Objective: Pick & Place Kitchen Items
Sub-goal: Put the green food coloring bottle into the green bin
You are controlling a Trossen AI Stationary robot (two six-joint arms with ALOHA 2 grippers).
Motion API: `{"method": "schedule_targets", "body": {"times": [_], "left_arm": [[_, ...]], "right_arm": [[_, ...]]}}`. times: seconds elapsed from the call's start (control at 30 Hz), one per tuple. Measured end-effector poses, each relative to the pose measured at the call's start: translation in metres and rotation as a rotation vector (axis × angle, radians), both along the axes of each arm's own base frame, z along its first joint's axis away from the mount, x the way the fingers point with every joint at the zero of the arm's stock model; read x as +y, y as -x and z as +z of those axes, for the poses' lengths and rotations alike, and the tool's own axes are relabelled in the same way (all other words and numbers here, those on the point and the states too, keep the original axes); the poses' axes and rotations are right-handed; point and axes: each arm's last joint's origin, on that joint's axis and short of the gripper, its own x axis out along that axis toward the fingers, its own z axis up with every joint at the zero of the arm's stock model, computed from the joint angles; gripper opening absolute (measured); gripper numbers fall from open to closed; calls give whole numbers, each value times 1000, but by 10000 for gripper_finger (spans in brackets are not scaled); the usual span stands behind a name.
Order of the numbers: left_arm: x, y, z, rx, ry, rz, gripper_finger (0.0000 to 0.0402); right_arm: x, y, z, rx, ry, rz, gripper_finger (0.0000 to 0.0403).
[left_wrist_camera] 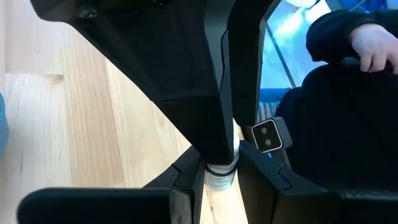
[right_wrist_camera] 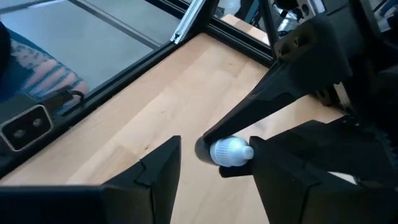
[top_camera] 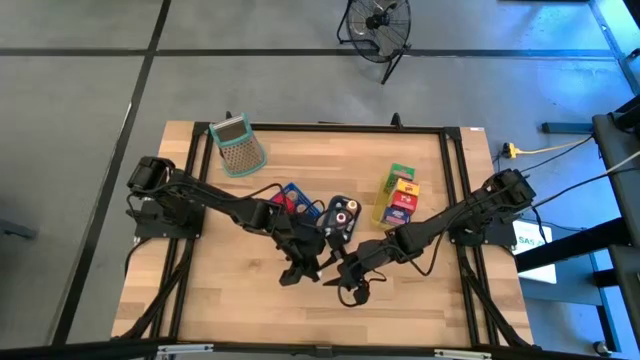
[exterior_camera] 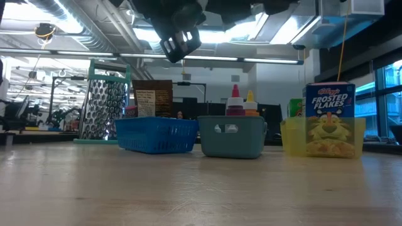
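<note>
We see the left claw clamped on a small white bottle, held above the front middle of the table. The right claw sits just beside it, fingers parted around the bottle's capped end without visibly pinching it. This looks to us like a handover: we would close the right claw firmly before the left lets go. Farther back, the blue basket holds a brown packet, the teal bin two little bottles, and the yellow bin a Frosted Flakes box with other boxes.
</note>
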Motion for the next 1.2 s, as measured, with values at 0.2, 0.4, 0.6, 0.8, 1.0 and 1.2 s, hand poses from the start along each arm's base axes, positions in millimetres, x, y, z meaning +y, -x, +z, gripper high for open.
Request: {"method": "schedule_targets", "body": {"times": [0.2, 0.4, 0.6, 0.8, 1.0, 1.2], "left_arm": [[0, 1, -1, 9, -3, 1, 72], [2, -1, 7, -35, -4, 19, 70], [2, 0, 4, -17, -5, 16, 56], [2, 0, 4, -12, -5, 12, 38], [2, 1, 1, 12, -13, 9, 27], [2, 6, -5, 74, -51, -18, 26]], "right_arm": [[1, 2, -3, 47, -41, 28, 188], [3, 5, -10, 94, -35, 63, 188], [0, 2, -7, 43, 30, -37, 188], [0, 2, -7, 39, 36, -44, 188], [-1, 3, -8, 54, 27, -63, 188], [8, 10, -5, 70, 16, -52, 188]]}}
